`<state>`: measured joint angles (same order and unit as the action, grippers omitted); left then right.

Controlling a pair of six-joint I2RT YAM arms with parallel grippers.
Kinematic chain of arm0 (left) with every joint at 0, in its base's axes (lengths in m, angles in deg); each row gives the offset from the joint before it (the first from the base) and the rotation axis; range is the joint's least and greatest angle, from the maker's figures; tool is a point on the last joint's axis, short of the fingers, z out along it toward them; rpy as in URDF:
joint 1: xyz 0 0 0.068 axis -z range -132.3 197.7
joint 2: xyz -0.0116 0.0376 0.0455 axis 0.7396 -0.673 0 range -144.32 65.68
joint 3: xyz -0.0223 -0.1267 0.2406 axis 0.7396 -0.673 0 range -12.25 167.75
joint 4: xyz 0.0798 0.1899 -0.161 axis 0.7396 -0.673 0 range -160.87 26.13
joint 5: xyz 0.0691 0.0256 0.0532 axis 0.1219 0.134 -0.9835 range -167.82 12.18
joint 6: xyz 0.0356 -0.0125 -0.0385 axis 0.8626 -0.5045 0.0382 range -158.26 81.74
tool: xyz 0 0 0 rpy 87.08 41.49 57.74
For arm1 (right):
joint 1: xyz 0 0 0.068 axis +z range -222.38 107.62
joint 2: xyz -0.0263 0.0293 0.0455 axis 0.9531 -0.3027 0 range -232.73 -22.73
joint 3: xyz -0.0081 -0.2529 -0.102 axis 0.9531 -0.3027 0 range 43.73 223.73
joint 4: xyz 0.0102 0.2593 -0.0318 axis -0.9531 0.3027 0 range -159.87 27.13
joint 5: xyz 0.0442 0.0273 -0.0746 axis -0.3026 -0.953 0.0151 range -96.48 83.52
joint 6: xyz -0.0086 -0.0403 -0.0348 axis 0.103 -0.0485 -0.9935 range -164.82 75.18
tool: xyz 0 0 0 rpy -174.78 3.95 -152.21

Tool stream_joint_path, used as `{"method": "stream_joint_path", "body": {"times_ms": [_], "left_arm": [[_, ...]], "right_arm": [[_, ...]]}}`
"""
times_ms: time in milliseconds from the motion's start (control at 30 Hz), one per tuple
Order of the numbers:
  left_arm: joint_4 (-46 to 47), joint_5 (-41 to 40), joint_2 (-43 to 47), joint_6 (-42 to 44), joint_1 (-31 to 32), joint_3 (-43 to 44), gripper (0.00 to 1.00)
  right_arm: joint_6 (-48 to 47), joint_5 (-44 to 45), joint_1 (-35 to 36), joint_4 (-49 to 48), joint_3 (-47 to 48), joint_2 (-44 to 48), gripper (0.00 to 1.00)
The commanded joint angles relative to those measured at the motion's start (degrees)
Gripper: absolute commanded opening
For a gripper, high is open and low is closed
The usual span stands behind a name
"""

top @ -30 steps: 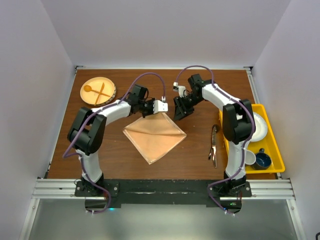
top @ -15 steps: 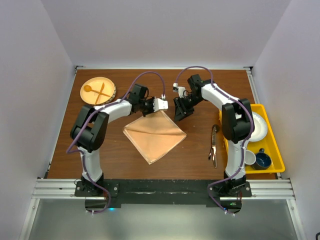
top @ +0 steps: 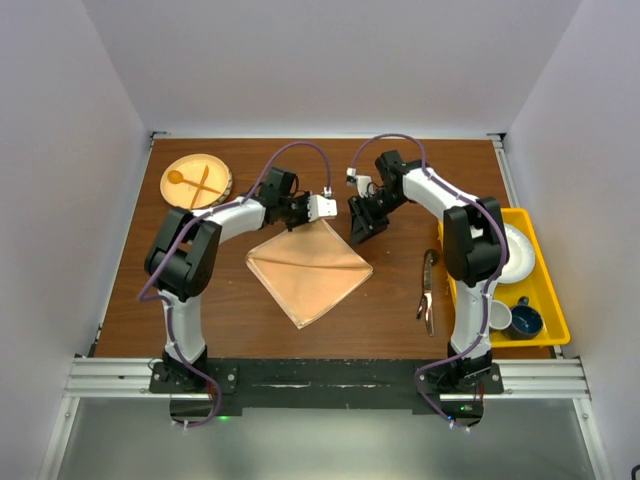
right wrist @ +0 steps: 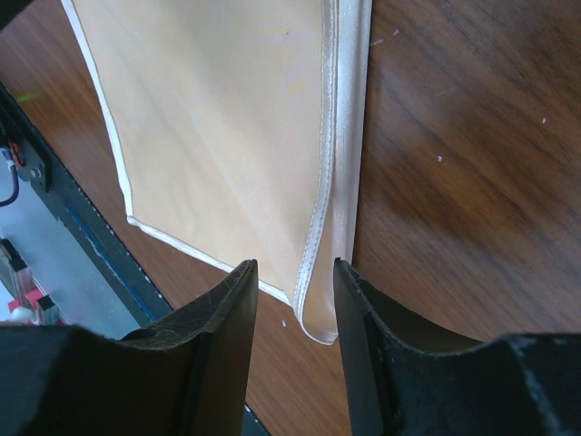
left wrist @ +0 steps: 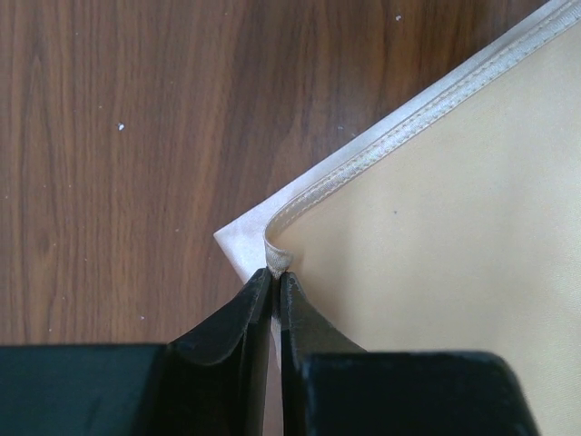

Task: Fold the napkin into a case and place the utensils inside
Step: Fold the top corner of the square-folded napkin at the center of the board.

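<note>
From above, the napkin (top: 308, 272) lies flat as a diamond mid-bench, with a crease line running across it from 9 to 3 o'clock. Both arms meet at its 12 o'clock corner. The left fingers (top: 327, 211) have crept a little further toward 12 o'clock over the last second and the left elbow has swung slightly. The right fingers (top: 358, 230) have hardly moved. The cloth's outline has not shifted at all, so the corner is gripped but probably not yet carried over. The dark utensils (top: 427, 290) wait untouched on the bench (top: 400, 330) at 3 o'clock of the napkin, beside the yellow tray (top: 556, 318). The wooden plate (top: 215, 190) sits well apart at 10 o'clock.

The left wrist view shows the fingers drawn almost together, only a sliver between them, nipping the rolled hem of the napkin's (left wrist: 454, 272) upper layer at its very tip. A paler under-layer corner pokes out just beside it, toward 9 o'clock, flat on the wood.

The right wrist view shows the fingers standing apart at a moderate gap and holding nothing. A rounded corner of the napkin (right wrist: 218, 118) lies below and between them, with its doubled hem running away toward 12 o'clock. Whether the tips touch the cloth I cannot tell.

The fold looks to be only starting, with no case formed yet.
</note>
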<state>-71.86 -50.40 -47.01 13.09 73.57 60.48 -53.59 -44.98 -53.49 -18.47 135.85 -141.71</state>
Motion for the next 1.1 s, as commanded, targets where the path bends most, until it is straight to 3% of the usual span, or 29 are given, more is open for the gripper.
{"method": "stream_joint_path", "body": {"times_ms": [0,367,500,667,833,967,1067], "left_arm": [[3.3,0.1,-1.1,-1.1,-0.5,2.5,0.14],[7.1,-3.4,-1.3,-3.1,-0.7,2.1,0.23],[13.3,-5.3,0.4,-7.7,-1.2,2.6,0.39],[9.2,-4.7,7.2,-16.5,-3.7,3.2,0.55],[-0.1,8.2,17.0,-32.2,-10.9,-0.2,0.56],[-3.6,18.9,23.6,-41.3,-14.4,-10.4,0.53],[-2.3,22.3,26.9,-47.3,-15.3,-17.2,0.49]], "right_arm": [[-0.2,0.0,0.2,0.4,-0.6,1.4,0.42],[0.2,-0.6,0.2,0.6,-0.7,2.9,0.42],[0.7,-2.0,0.1,-1.0,-2.8,5.3,0.42],[1.6,-6.2,0.1,-4.1,-4.9,10.2,0.41],[2.6,-8.7,2.1,-8.6,-8.0,12.9,0.41],[5.2,-9.3,5.6,-12.0,-9.0,12.1,0.41],[6.9,-9.1,6.8,-14.9,-9.1,10.3,0.41]]}}
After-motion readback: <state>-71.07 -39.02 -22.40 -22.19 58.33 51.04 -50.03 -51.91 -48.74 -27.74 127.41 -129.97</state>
